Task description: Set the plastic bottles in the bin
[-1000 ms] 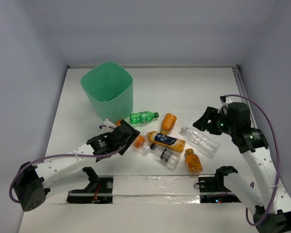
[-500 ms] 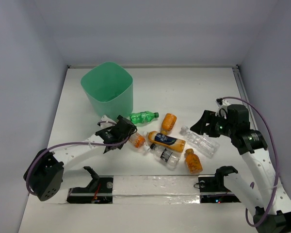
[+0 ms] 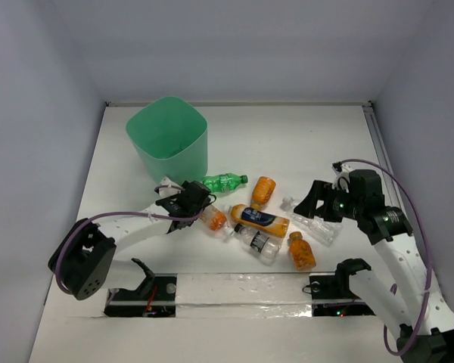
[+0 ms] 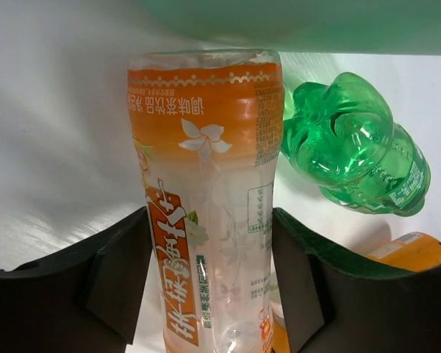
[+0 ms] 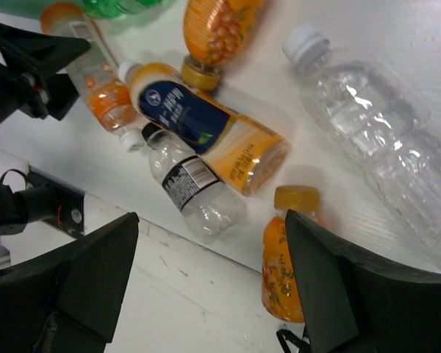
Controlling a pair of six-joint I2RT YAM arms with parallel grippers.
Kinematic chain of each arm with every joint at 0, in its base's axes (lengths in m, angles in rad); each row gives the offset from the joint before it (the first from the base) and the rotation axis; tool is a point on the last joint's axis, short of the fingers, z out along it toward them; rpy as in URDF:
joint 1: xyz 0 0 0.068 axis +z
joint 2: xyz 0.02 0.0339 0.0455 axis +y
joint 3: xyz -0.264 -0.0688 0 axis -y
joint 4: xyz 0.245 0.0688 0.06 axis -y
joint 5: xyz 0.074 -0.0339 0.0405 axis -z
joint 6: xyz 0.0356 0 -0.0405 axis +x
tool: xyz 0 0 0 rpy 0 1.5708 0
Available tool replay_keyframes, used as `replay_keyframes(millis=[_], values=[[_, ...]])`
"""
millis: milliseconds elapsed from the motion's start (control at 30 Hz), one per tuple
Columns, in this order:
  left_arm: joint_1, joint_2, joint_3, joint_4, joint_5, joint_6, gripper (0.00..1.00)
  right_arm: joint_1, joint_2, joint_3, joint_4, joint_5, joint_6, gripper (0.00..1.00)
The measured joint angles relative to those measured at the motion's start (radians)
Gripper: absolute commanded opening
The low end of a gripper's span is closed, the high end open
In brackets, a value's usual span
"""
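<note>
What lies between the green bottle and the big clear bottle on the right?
A small orange bottle lies between the green bottle and the big clear bottle; the top view shows it best.

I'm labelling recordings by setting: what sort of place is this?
Likely a robot lab test cell: a plain white table boxed in by blank walls, with staged plastic bottles beside a mint-green bin.

Orange-label bottle [image 4: 206,220]: Chinese characters, upside down in left wrist view; wording illegible.
</note>
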Motion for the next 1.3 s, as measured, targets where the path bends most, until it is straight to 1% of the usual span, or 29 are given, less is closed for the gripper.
replay_keyframes(millis=[67, 100, 133, 167, 200, 333, 533, 700, 800, 933, 1033, 1067, 1100, 1133, 1233, 1300], values=[[0.000, 0.000, 0.000, 0.003, 0.000, 0.009, 0.50, 0.005, -0.004, -0.028, -0.015, 0.011, 0.011, 0.87], [0.000, -0.001, 0.000, 0.004, 0.000, 0.014, 0.48, 0.013, -0.006, -0.043, -0.023, 0.019, 0.022, 0.88], [-0.001, -0.004, 0.000, 0.005, 0.000, 0.019, 0.48, 0.022, -0.009, -0.054, -0.039, 0.034, 0.033, 0.88], [-0.002, -0.010, 0.000, 0.005, 0.000, 0.027, 0.48, 0.029, -0.010, -0.061, -0.051, 0.048, 0.041, 0.92], [-0.005, -0.018, -0.001, 0.004, 0.000, 0.034, 0.47, 0.040, -0.010, -0.064, -0.068, 0.066, 0.055, 0.93], [-0.042, -0.079, -0.005, 0.000, -0.003, 0.071, 0.46, 0.058, -0.004, -0.064, -0.103, 0.128, 0.099, 1.00], [-0.133, -0.199, -0.005, -0.012, 0.008, 0.136, 0.46, 0.122, 0.067, -0.064, -0.135, 0.211, 0.163, 1.00], [-0.166, -0.341, 0.003, -0.054, 0.015, 0.200, 0.45, 0.193, 0.168, -0.089, -0.142, 0.259, 0.219, 1.00], [-0.167, -0.418, 0.058, -0.098, 0.006, 0.262, 0.44, 0.240, 0.215, -0.114, -0.140, 0.271, 0.252, 1.00], [-0.166, -0.454, 0.216, -0.127, -0.031, 0.377, 0.44, 0.326, 0.285, -0.145, -0.129, 0.284, 0.307, 1.00], [-0.140, -0.434, 0.364, -0.127, -0.045, 0.489, 0.44, 0.361, 0.327, -0.163, -0.111, 0.293, 0.343, 0.95], [-0.123, -0.423, 0.409, -0.121, -0.045, 0.522, 0.44, 0.366, 0.337, -0.168, -0.108, 0.297, 0.352, 0.92], [-0.110, -0.416, 0.434, -0.114, -0.047, 0.542, 0.44, 0.367, 0.345, -0.171, -0.103, 0.300, 0.360, 0.91], [-0.070, -0.398, 0.489, -0.100, -0.043, 0.595, 0.44, 0.367, 0.352, -0.174, -0.097, 0.305, 0.369, 0.90], [0.041, -0.364, 0.560, -0.066, -0.010, 0.681, 0.44, 0.373, 0.373, -0.177, -0.081, 0.317, 0.385, 0.87], [0.120, -0.333, 0.595, -0.053, 0.017, 0.727, 0.44, 0.373, 0.381, -0.180, -0.068, 0.319, 0.391, 0.79]])
